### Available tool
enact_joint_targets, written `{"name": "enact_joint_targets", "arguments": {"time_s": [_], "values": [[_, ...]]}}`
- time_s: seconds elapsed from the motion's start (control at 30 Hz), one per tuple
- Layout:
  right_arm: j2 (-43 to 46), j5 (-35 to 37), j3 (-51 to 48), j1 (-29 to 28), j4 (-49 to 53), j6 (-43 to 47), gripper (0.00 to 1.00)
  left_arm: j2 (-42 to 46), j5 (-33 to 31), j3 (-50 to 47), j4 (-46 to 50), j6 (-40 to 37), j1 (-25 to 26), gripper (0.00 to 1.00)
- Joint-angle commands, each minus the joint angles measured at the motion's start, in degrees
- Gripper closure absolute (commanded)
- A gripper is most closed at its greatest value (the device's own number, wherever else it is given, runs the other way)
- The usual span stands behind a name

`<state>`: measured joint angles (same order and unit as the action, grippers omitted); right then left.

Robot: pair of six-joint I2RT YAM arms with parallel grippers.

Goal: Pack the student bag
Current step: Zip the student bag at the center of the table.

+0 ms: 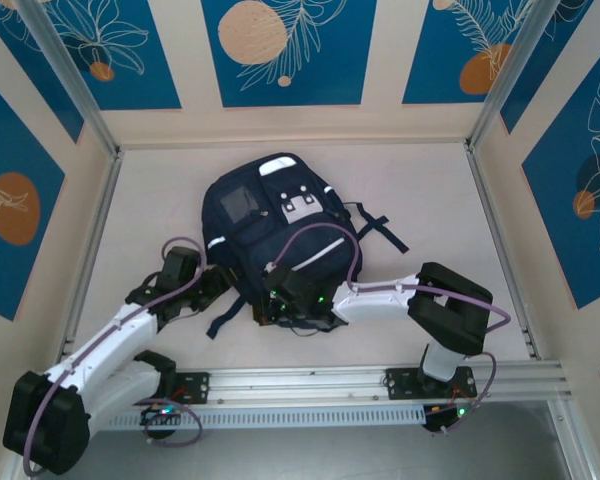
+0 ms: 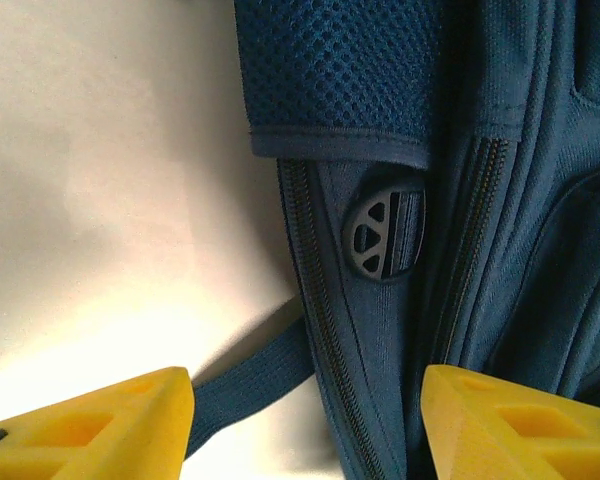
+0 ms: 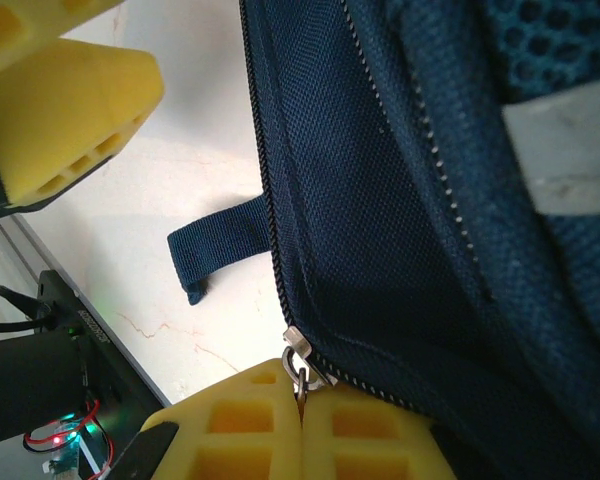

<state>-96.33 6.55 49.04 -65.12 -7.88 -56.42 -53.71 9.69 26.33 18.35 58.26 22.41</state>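
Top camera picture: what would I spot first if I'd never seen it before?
The big dark navy student bag lying in the middle of the pale table catches the eye first, with the left arm and right arm reaching to its near edge. Up close on the right wrist camera, the right arm's yellow jaws are shut on the bag's little metal zipper pull.
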Motion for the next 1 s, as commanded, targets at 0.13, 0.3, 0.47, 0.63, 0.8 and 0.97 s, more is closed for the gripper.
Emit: {"name": "enact_joint_targets", "arguments": {"time_s": [0.13,0.3,0.47,0.63,0.8,0.97], "values": [[-0.05,-0.75,0.09,-0.07,-1.4,-0.95,1.0,-5.62,2.94,-0.88,-9.63,2.92,1.02,0.44],[0.0,-0.35,0.12,-0.11,-0.85,-1.17,1.0,-10.68,2.04,-0.86,-13.09,3.76,2.36,0.55],[-0.1,0.49,0.44,-0.32,1.52,-1.59,1.0,-16.0,1.17,0.3,-16.1,4.63,2.79,0.6],[-0.08,4.41,4.12,-1.72,12.0,-0.76,1.0,-19.94,-0.04,3.66,-15.11,3.46,2.96,0.91],[0.03,7.02,7.27,-3.07,25.28,-1.47,1.0,-19.21,-2.96,5.49,-11.16,1.44,2.86,1.0],[1.95,5.92,5.74,-2.6,30.52,-2.21,1.0,-17.62,-5.01,5.72,-9.03,0.32,2.76,1.0]]}}
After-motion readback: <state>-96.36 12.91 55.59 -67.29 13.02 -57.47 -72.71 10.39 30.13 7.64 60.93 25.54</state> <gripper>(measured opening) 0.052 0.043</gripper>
